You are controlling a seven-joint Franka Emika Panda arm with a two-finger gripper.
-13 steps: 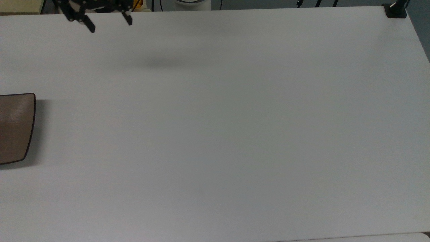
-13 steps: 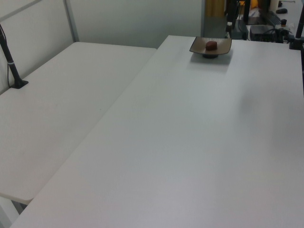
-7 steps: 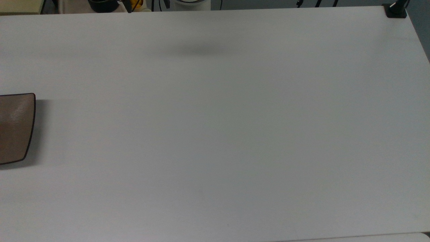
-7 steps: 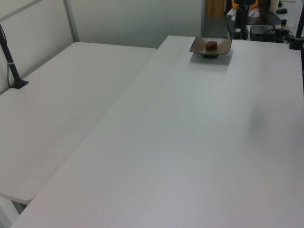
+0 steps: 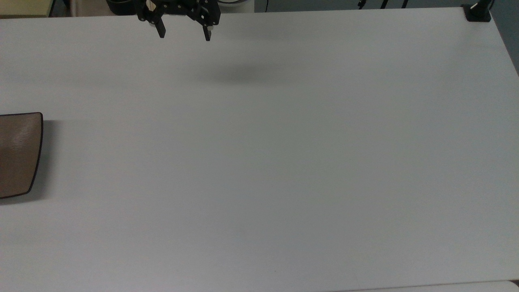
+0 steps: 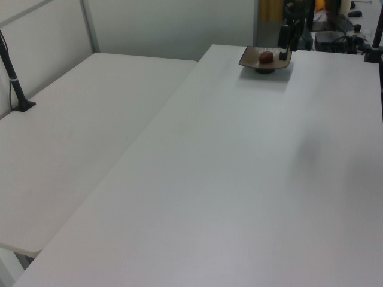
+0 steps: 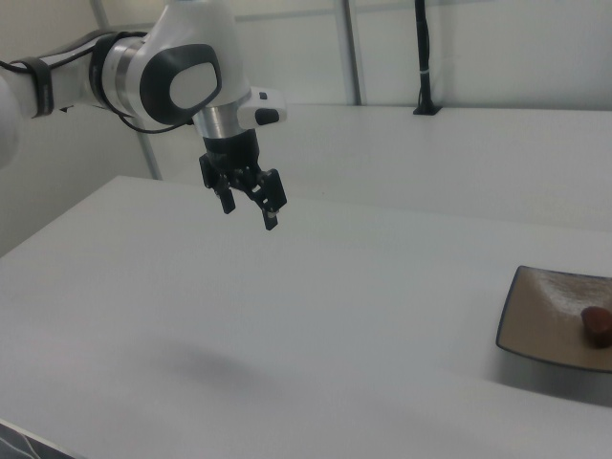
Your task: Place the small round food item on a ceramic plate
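Already plated | small round food item [image 7: 597, 321] sat on ceramic plate [image 7: 545, 316], far to right view's right of gripper [image 7: 251, 204]; jaws spread wide, empty

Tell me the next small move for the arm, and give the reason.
Probably none toward the food: hold, or retreat a little further. The small round food item already lies on the ceramic plate, which the left view confirms. The gripper hangs open and empty above the bare white table, well apart from the plate, so nothing seems left to carry.
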